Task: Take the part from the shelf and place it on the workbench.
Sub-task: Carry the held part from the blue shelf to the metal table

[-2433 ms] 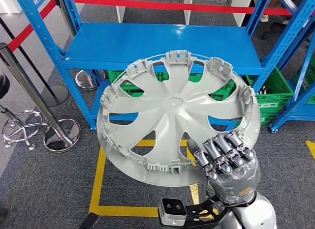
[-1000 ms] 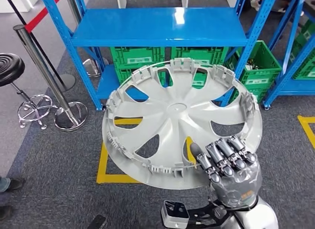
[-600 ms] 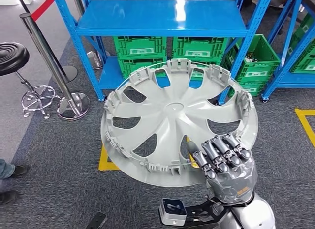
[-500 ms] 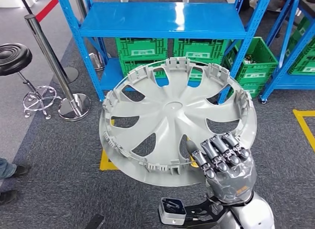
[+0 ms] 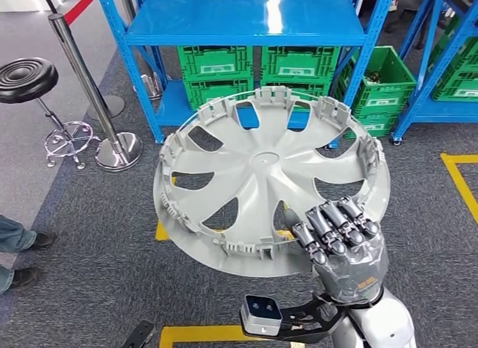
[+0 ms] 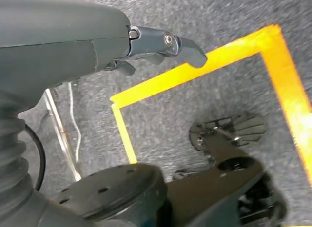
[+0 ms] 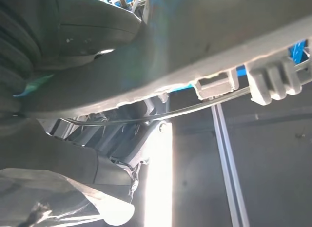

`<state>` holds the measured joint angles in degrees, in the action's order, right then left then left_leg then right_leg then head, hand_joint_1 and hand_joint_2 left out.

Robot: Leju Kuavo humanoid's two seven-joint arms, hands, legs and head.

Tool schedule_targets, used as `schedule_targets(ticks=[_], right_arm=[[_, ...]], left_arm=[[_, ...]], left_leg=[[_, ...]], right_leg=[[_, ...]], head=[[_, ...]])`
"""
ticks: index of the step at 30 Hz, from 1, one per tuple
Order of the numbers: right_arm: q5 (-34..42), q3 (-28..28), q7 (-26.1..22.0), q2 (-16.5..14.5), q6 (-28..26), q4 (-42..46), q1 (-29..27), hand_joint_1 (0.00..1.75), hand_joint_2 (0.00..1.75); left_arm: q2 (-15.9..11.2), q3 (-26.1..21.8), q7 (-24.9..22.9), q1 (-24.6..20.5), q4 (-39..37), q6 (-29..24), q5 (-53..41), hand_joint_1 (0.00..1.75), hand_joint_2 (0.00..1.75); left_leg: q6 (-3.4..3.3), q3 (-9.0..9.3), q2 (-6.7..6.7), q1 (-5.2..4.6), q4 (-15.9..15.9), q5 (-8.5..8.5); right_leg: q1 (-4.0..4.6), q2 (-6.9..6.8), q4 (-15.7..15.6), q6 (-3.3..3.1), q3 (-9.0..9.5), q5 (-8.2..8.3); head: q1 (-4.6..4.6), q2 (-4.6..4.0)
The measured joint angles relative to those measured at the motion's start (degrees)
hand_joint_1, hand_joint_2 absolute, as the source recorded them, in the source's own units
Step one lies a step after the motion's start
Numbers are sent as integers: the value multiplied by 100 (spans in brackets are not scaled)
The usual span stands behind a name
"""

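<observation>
The part is a large grey wheel cover with curved spokes and clips round its rim. My right hand grips it at the near right edge, fingers curled over the rim, and holds it tilted in the air in front of me. From the right wrist, the cover's rim and clips pass close over the hand. My left hand hangs over the carpet with fingers stretched out and nothing in it. The blue shelf stands beyond the cover, its top board bare.
Green crates sit under the shelf, with more at the right. A metal stanchion and a black stool stand at the left. A person's shoes show at the left edge. Yellow tape marks the grey carpet.
The whole scene has shifted: the camera has drawn back from the shelf, which now sits farther off. The wheel cover stays in my right hand in the same grip.
</observation>
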<state>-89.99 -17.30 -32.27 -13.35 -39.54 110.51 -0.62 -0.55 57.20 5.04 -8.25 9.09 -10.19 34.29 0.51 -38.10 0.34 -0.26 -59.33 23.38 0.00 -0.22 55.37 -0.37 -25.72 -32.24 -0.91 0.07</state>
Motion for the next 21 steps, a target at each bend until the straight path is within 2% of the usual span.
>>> schedule_targets(ticks=[1,3,4,5,6,8,10,13,15,17,19,20,21], right_arm=[[0,-6,17,0,0,-20,7,175,175],[0,-31,49,1,0,-62,31,175,175],[0,-45,62,1,0,-82,45,175,175],[0,-60,74,2,0,-100,56,175,175],[0,-71,83,2,0,-113,62,175,175],[0,-85,91,2,0,-125,62,175,175],[0,-94,94,2,0,-131,76,175,175],[0,-103,102,3,0,-145,105,175,175],[0,-103,106,10,0,-150,117,175,175],[0,-103,106,21,0,-157,127,175,175],[0,-103,106,34,0,-173,130,175,175],[0,-102,107,43,0,-183,128,175,175],[0,-102,107,51,0,-192,128,175,175]], left_arm=[[-5,0,-14,4,0,3,0,0,175],[-4,0,-38,7,0,9,0,0,175],[-4,0,-50,4,0,10,1,0,175],[-5,0,-59,2,0,10,1,0,175],[-7,0,-68,2,0,9,2,0,175],[-13,0,-73,1,0,9,4,0,175],[-22,0,-76,-1,0,9,9,0,175],[-22,0,-114,0,0,9,32,0,175],[-15,-1,-145,-8,0,4,49,0,175],[-14,-3,-163,-11,0,-3,54,0,175],[-15,-4,-172,-6,0,-6,56,0,175],[-13,-4,-174,-4,0,-7,57,0,175],[-10,-4,-175,-3,0,-7,57,0,175]], left_leg=[[32,-59,-5,13,-216,235],[74,-209,-7,30,-879,722],[84,-257,-7,39,-1176,830],[85,-246,-7,44,-1335,812],[77,-152,-7,47,-1301,694],[32,245,-13,45,-734,411],[-21,560,-25,24,-173,323],[-72,622,-25,8,66,359],[-136,646,-19,35,199,353],[-197,630,-16,45,252,324],[-214,591,-15,41,250,300],[-213,580,-14,42,246,290],[-209,572,-14,44,240,283]], right_leg=[[-3,-9,-2,-37,-36,47],[12,-20,5,-79,-101,128],[20,-23,14,-90,-140,164],[25,-23,30,-87,-180,198],[29,-21,54,-82,-227,223],[29,-18,119,-66,-319,244],[38,-22,177,-29,-397,256],[40,-27,224,70,-477,281],[43,-12,413,130,-596,143],[26,10,998,182,-877,-180],[-1,14,1664,220,-1168,-438],[-13,13,1789,235,-1222,-435],[-26,12,1696,246,-1173,-323]], head=[[-7,0],[-17,0],[-17,0],[-17,0],[-18,0],[-17,0],[-15,0],[-17,0],[-1,0],[31,0],[48,0],[48,0],[49,0]])
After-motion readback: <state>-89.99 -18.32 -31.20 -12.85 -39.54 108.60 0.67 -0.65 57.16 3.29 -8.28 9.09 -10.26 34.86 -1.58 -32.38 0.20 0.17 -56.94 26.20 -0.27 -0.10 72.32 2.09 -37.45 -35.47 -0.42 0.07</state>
